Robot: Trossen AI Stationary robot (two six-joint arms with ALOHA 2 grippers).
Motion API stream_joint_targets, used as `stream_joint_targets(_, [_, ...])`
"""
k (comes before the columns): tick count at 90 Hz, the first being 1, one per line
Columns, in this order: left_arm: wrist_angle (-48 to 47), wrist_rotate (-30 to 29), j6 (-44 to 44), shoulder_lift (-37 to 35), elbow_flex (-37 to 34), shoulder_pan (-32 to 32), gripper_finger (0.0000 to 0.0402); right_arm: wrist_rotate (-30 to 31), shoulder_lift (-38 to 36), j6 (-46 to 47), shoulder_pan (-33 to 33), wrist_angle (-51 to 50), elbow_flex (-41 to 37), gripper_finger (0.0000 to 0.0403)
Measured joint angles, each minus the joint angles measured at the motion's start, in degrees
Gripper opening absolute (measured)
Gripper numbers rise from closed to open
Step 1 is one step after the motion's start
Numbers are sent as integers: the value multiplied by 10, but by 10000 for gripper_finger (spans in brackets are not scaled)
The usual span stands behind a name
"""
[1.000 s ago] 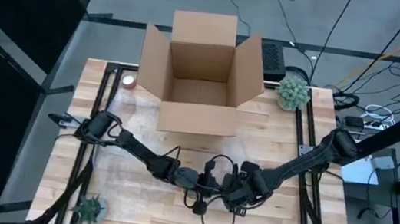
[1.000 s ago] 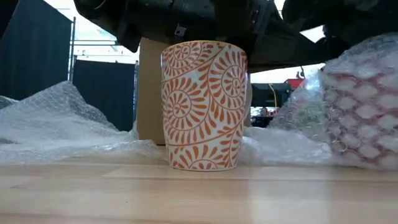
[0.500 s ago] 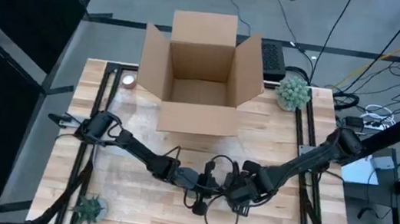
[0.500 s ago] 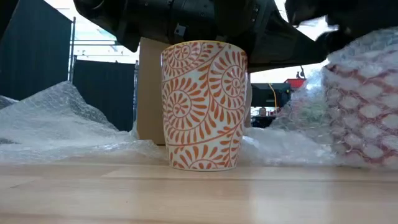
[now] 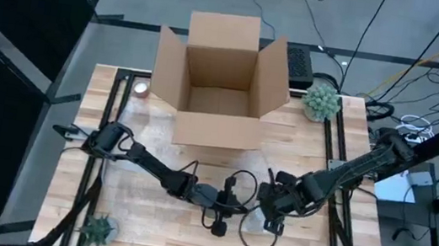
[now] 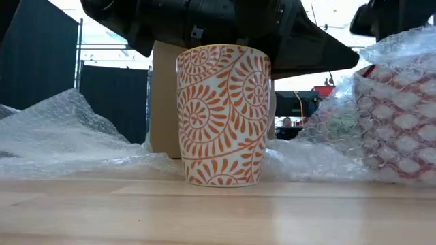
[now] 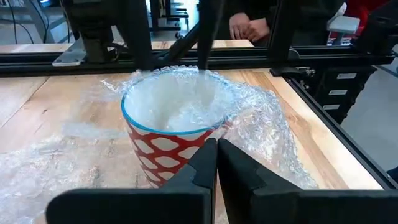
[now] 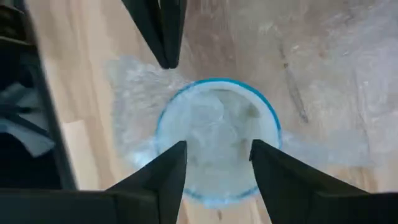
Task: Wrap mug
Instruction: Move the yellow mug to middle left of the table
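Right wrist view looks straight down past the spread right pincer (image 8: pixel 211 168) into a blue-rimmed mug (image 8: pixel 216 134) stuffed with bubble wrap (image 8: pixel 211 124); the mug stands directly under the pincer, between its fingers but untouched; the left pincer (image 7: pixel 216 163), pressed together and holding nothing, sits just beside the same red-and-white mug's wall. An orange-patterned mug (image 6: pixel 223 116) stands bare on the desk (image 6: pixel 218 211) under the left arm, loose wrap behind it. Judged from this, the tucking of wrap into the red mug looks nearly done; the next move calls for either a firmer push down into the cup or a turn to the unwrapped orange one.
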Motion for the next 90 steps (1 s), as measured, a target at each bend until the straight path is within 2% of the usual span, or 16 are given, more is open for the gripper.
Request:
stream_joint_targets(16, [0, -1, 4, -47, 1, -3, 0, 64, 2, 36, 40, -1, 0, 167])
stream_joint_targets(24, [-34, -2, 4, -79, 1, -3, 0, 81, 10, 40, 45, 0, 0, 167])
stream_joint_targets(31, [-106, -2, 4, -111, 1, -3, 0, 82, 14, 40, 45, 3, 0, 167])
stream_joint_targets(49, [-398, 23, -46, -234, 1, -3, 0, 84, 16, 35, 45, 4, 0, 167])
stream_joint_targets(63, [-494, 43, -101, -257, 1, -3, 4, 104, 16, 25, 45, 4, 0, 167])
stream_joint_targets(74, [-529, 44, -132, -245, 1, 3, 36, 127, 16, 24, 45, 3, 0, 167])
stream_joint_targets(90, [-538, 43, -136, -217, 0, 6, 125, 127, 16, 21, 45, 2, 1, 167])
